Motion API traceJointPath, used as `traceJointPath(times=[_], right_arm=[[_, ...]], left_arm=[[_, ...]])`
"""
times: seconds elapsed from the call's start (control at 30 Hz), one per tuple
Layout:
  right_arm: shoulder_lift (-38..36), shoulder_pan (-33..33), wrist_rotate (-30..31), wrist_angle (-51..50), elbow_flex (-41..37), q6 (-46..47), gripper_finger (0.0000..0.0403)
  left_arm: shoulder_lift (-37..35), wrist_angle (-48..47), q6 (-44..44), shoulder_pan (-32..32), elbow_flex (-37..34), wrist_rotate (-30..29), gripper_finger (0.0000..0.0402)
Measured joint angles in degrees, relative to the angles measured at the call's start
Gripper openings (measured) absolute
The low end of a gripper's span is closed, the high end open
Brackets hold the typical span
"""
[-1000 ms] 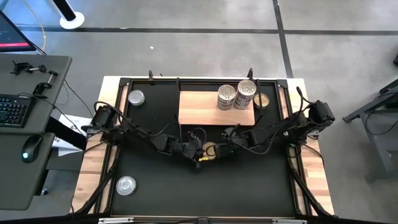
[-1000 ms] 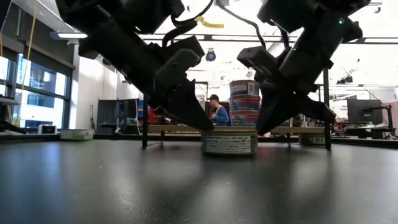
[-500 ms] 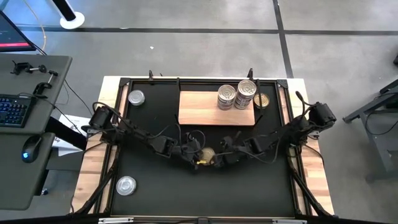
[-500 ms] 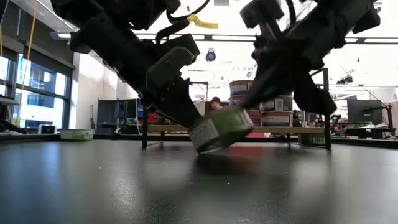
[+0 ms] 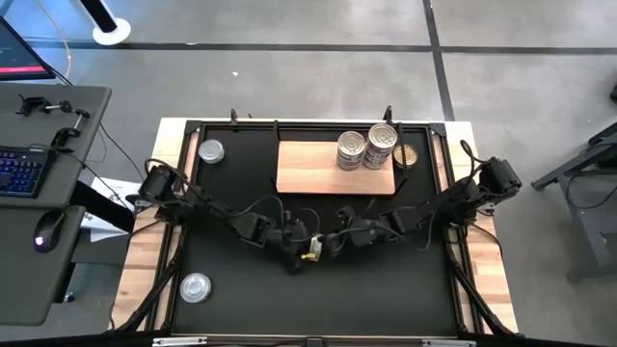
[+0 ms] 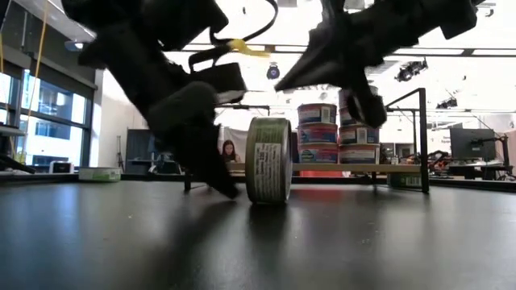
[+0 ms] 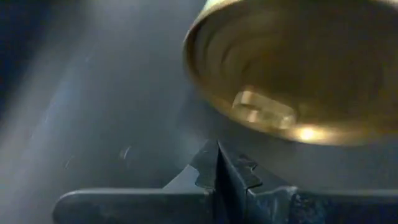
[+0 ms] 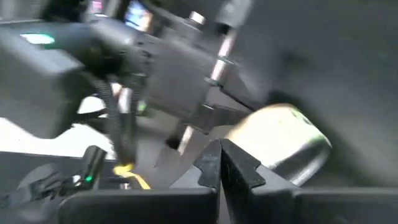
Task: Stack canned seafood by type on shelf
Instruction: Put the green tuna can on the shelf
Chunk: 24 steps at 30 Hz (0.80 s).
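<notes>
Where earlier flat, tin (image 6: 268, 160) on edge.

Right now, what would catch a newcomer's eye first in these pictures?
A gold-lidded can stands on its edge on the black mat at mid-table, between the left gripper and the right gripper, both shut and neither holding it. Behind it, on the wooden shelf, two stacks of cans stand at the right end. Single cans sit apart at the mat's left: one far, one near.
</notes>
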Motion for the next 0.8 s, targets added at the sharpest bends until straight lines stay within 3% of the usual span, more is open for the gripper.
traceJointPath(times=[0.17, 0.27, 0.37, 0.47, 0.63, 0.8], right_arm=[[-2.3, -1.2, -2.7, 8.0, 0.1, -9.1, 0.0], [-2.3, -1.7, -9.1, 7.8, 3.5, -15.8, 0.0], [-1.7, -2.3, -16.8, -0.3, 11.2, -24.6, 0.0], [0.4, -2.8, -22.0, -14.7, 20.2, -38.6, 0.0], [3.1, -2.8, -22.6, -35.1, 32.7, -65.1, 0.0], [6.7, -3.5, -23.5, -46.7, 41.3, -71.3, 0.0008]], left_arm=[[-5.8, -13.9, 0.1, -0.6, -0.1, -1.1, 0.0], [-11.7, -14.4, 0.1, -1.6, -2.0, -2.2, 0.0], [-19.0, -11.1, -0.7, -3.2, -6.0, -2.5, 0.0], [-26.9, -9.7, -4.9, -5.1, -9.6, -4.8, 0.0], [-37.2, -9.9, -12.9, -8.8, -13.3, -8.0, 0.0], [-41.2, -10.1, -17.4, -12.3, -14.1, -11.0, 0.0]])
